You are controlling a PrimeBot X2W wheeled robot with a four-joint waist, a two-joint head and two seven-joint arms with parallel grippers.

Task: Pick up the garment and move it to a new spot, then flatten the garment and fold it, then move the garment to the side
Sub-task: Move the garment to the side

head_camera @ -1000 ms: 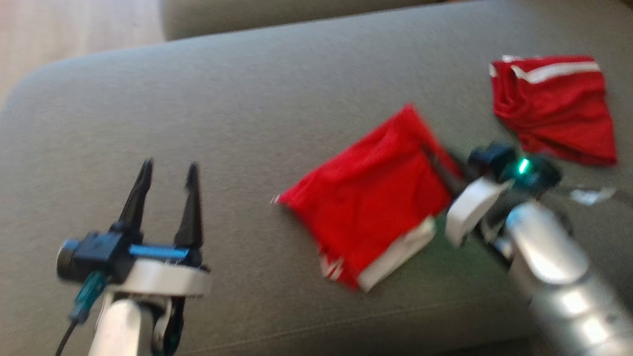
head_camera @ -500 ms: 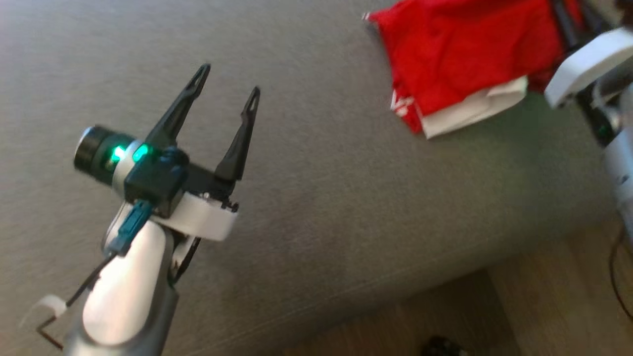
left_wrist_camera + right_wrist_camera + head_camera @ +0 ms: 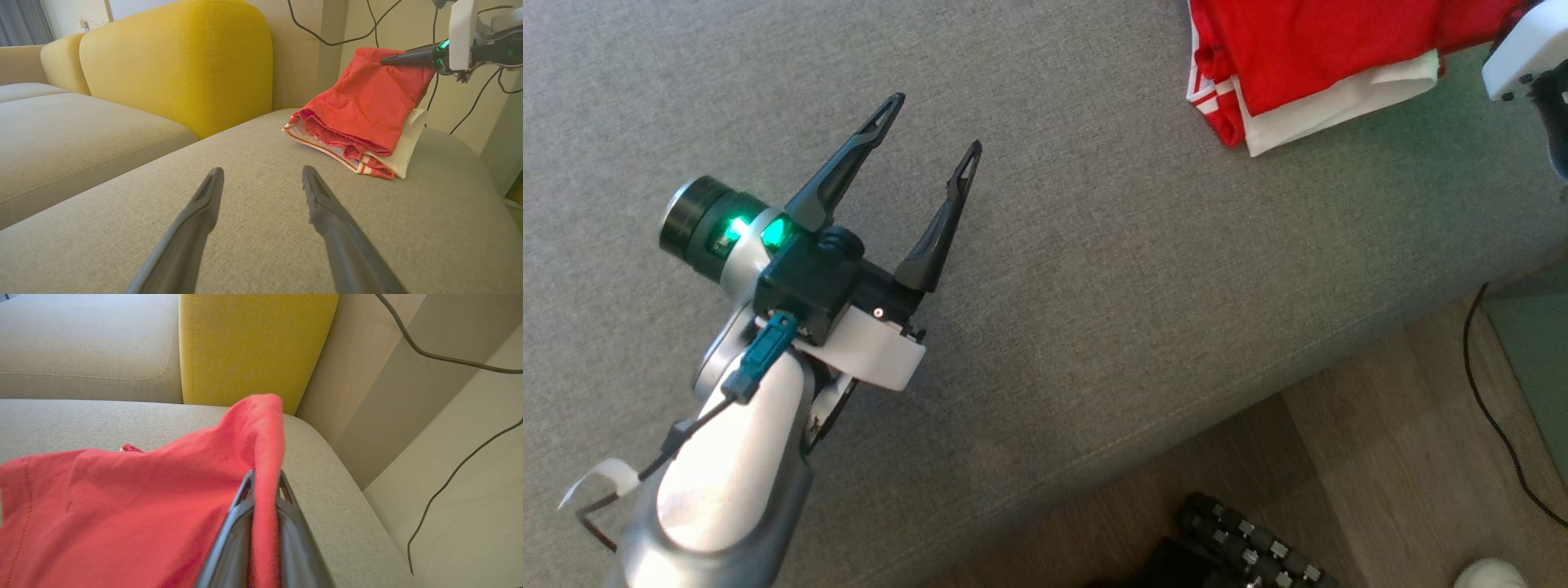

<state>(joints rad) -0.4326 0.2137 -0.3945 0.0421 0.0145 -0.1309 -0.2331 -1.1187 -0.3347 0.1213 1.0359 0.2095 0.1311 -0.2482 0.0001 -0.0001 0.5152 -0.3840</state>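
**Right gripper pinches a raised fold of the red garment; left gripper hangs spread over bare cushion**

The red fabric garment with white trim and thin striped edging lies folded on the grey woven sofa seat cushion, close to that cushion's rounded end. In the head view it sits at the top right, its white hem facing the cushion's front edge. In the left wrist view its lower layers rest flat on the seat, while the top red layer is drawn upward into a peak.

That peak is clamped between the right gripper's two long dark fingers. In the right wrist view the fingers are pressed together with a ridge of red cloth standing between them, and the rest of the cloth slopes down to the left. Behind it stands the mustard-yellow upholstered back cushion, upright against the seat.

The left gripper is released, its fingers wide apart and holding nothing. It hangs above bare grey fabric, well apart from the garment, with its fingertips pointing roughly toward it. A green light glows on its wrist camera housing.

Below the cushion's front edge, the head view shows a wood-plank floor with a thin black cable trailing across it.
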